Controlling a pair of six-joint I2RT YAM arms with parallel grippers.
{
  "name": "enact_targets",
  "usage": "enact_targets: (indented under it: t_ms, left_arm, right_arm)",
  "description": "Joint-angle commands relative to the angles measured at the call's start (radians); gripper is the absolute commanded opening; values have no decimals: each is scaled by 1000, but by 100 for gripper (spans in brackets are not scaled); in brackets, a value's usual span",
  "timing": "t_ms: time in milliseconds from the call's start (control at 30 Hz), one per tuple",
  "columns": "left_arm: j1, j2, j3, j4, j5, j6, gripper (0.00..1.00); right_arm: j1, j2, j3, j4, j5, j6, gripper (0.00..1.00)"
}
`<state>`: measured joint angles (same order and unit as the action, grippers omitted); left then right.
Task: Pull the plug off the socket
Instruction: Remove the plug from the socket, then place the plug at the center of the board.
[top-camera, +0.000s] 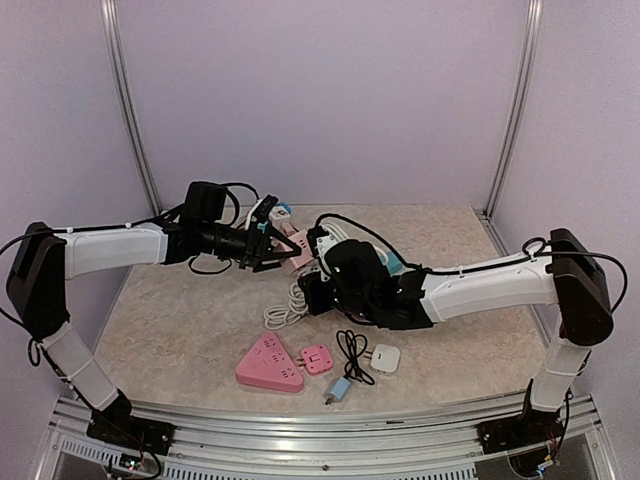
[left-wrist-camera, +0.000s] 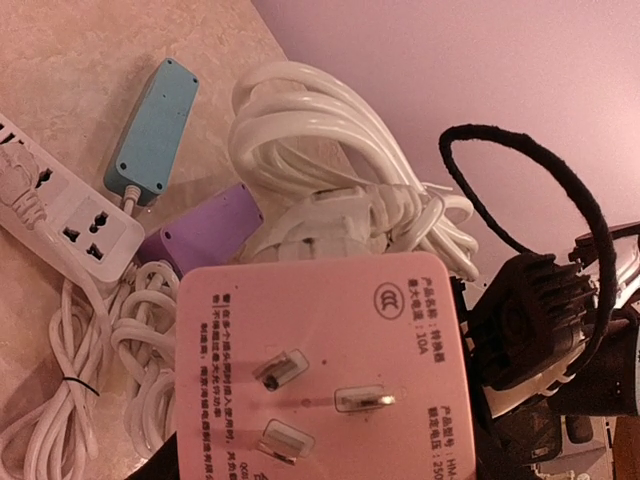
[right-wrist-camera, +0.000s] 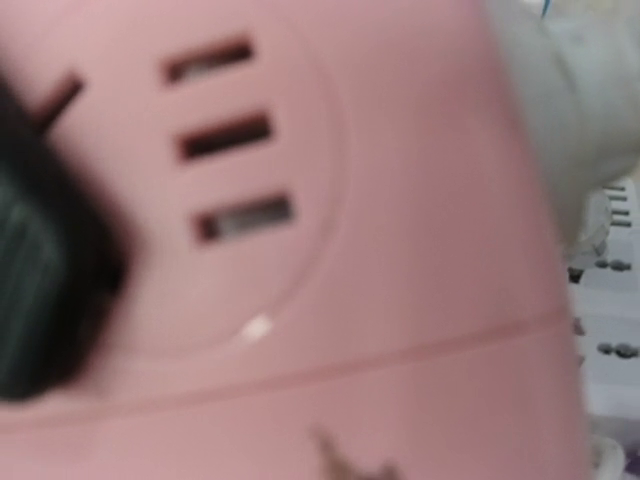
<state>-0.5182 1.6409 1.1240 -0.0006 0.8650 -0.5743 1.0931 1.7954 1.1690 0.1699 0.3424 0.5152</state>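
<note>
A pink plug adapter (left-wrist-camera: 320, 370) fills the lower half of the left wrist view, its three metal prongs bare and facing the camera. My left gripper (top-camera: 276, 252) is shut on it and holds it above the table at mid-back (top-camera: 297, 246). The right wrist view is blurred and filled by the adapter's pink slotted face (right-wrist-camera: 380, 250), very close. My right gripper (top-camera: 318, 272) sits right beside the adapter; its fingers are hidden, so I cannot tell whether they are open or shut. A white power strip (left-wrist-camera: 70, 215) lies below the adapter.
A blue strip (left-wrist-camera: 155, 125), a purple block (left-wrist-camera: 205, 230) and coiled white cables (left-wrist-camera: 320, 140) lie around the power strip. At the front lie a pink triangular socket (top-camera: 268, 365), a small pink adapter (top-camera: 317, 358), a white adapter (top-camera: 385, 358), a black cable (top-camera: 352, 350) and a blue plug (top-camera: 340, 390).
</note>
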Motion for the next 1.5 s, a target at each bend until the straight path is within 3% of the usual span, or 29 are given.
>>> enact_targets:
  t_ms: [0, 233, 767, 1000, 1133, 1467]
  left_arm:
    - [73, -46, 21, 63, -53, 75, 10]
    - [74, -41, 25, 61, -44, 77, 10]
    - [75, -44, 25, 61, -45, 80, 9]
    - [84, -55, 26, 58, -49, 83, 9]
    - [87, -62, 22, 69, -48, 85, 9]
    - [87, -86, 16, 82, -46, 97, 9]
  right_arm:
    - [-17, -74, -45, -12, 92, -80, 0]
    - [-17, -114, -101, 12, 9, -225, 0]
    - [-14, -114, -97, 39, -5, -216, 0]
    - [-15, -180, -108, -71, -131, -281, 0]
    - [-16, -179, -143, -101, -165, -248, 0]
    - [-14, -119, -216, 7, -198, -122, 0]
